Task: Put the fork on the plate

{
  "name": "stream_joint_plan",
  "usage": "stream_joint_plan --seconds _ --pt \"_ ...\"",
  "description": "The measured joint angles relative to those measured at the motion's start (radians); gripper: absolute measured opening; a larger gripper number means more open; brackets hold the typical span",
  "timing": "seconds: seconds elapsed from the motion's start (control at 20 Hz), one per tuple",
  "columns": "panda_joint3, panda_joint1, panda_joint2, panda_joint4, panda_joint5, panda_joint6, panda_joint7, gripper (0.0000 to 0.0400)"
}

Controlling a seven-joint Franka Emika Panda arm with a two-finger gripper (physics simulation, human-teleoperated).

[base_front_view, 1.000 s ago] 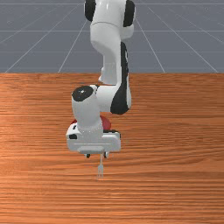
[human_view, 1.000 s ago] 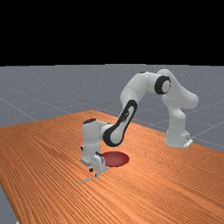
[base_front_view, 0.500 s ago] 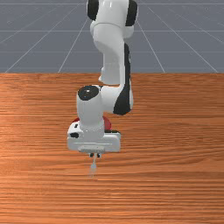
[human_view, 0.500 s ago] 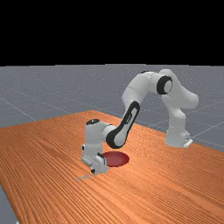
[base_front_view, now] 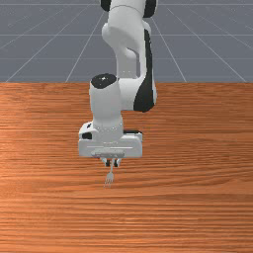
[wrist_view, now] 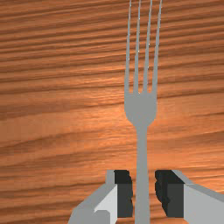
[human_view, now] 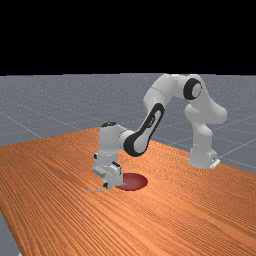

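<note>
My gripper [base_front_view: 112,163] is shut on the handle of the grey fork [base_front_view: 109,177] in the front view, and the tines point toward the near side. From the wrist, the gripper [wrist_view: 144,192] has a finger on each side of the handle, and the fork [wrist_view: 140,109] stretches out past the fingertips. In the far view the fork [human_view: 93,190] hangs a little above the wood, its tines out to the left of the hand. The dark red plate [human_view: 135,182] lies just right of the hand there, its left edge hidden behind it.
The orange-brown table [base_front_view: 197,197] spreads around the hand. Behind the hand in the front view stands the arm's base, and in the far view the base [human_view: 202,150] is at the table's right edge.
My fingers have closed in on the handle. My hand has risen and drawn back toward the arm's base, and the fork has come up with it.
</note>
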Motion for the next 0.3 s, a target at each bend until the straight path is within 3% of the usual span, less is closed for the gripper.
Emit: stream_joint_plan --seconds 0.3 --pt "-0.065 -0.005 -0.240 -0.532 -0.055 0.102 -0.095 0.0091"
